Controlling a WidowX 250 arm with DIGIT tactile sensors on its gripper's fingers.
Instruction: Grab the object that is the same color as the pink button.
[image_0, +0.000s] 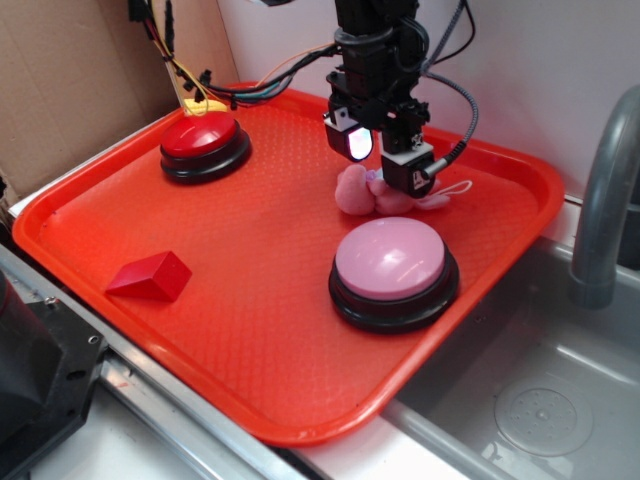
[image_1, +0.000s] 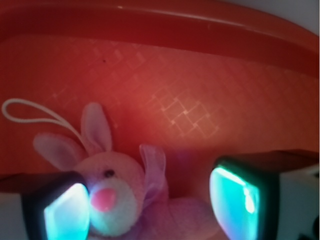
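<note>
The object is a small pink plush bunny (image_0: 362, 193) (image_1: 117, 192) with a white string loop (image_1: 35, 112). It lies on the red tray (image_0: 260, 300), just behind the large pale-pink button (image_0: 390, 262) on its black base. My gripper (image_0: 378, 160) (image_1: 150, 210) hovers directly over the bunny and is open. In the wrist view the glowing left pad (image_1: 65, 212) sits against the bunny's face. The right pad (image_1: 235, 200) appears right up against the body, with no gap between them.
A red-domed button (image_0: 203, 142) stands at the tray's back left, with wires behind it. A red wedge block (image_0: 150, 277) lies at the front left. A metal sink (image_0: 530, 400) and grey faucet (image_0: 600, 190) are to the right. Cardboard (image_0: 70, 80) stands behind at the left.
</note>
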